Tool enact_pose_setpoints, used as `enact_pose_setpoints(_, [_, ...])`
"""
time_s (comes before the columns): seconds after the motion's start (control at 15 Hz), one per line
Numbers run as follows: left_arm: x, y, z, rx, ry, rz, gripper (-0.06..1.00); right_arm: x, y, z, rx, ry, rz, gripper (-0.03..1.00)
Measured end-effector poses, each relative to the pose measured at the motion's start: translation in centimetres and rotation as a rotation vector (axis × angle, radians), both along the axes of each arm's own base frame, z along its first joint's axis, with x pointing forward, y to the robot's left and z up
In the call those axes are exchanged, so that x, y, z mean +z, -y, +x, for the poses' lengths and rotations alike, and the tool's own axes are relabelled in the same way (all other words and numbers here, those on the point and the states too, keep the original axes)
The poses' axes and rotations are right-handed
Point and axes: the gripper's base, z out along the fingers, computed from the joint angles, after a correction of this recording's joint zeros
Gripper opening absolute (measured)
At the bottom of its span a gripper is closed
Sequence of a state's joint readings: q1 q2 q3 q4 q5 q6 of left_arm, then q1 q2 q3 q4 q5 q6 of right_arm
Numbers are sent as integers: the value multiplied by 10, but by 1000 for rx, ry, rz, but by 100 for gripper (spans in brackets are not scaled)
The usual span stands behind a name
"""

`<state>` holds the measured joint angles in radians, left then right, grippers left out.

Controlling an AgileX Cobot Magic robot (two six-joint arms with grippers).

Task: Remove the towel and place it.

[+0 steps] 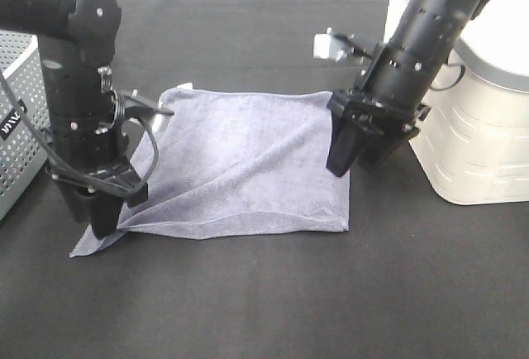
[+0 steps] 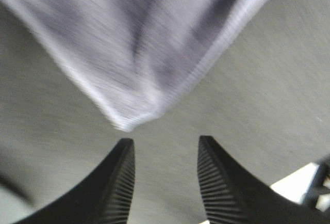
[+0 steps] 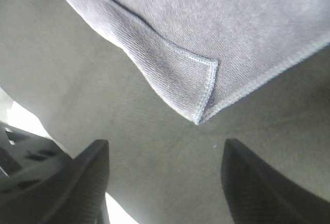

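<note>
Dark worktop fills the foreground, covered in a black cloth-like surface. On it the towel lies spread out, greyish-lavender with stitched edges, and a long raised crease runs from its near left corner towards its far right side.

At that near left corner stands the left gripper, pointing down, with its tips at the cloth's edge. The left wrist view is blurred, but it shows the left gripper parted, with its ribbed fingers holding nothing. A pointed corner of the towel lies just beyond the tips.

Further back, the right gripper comes down at a slant at the towel's right edge. In the right wrist view the right gripper is spread wide and empty. Just ahead of its fingers, a corner of the towel is folded back on itself, showing the hem stitching.

To the right stands a white ribbed bin. At the left edge is a grey perforated basket with dark lettering on its side, turned sideways and too small to read. A small pale tab shows at the towel's far left corner, with nothing legible on it.
</note>
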<state>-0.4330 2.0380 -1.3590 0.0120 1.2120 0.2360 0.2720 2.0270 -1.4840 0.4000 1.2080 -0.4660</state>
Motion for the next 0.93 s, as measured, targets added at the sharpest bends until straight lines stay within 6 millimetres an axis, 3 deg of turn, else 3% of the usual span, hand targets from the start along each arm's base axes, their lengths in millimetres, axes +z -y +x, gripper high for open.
enact_pose_setpoints(0.2, [-2, 0, -2, 13, -8, 2, 40, 5, 0, -1, -22, 5, -2, 62])
enact_pose_setpoints(0.53, [19, -2, -4, 160, 63, 17, 40, 3, 3, -3, -130, -34, -65, 62])
enact_pose_setpoints(0.93, [47, -7, -6, 153, 147, 7, 40, 17, -37, -64, 30, -15, -167, 62])
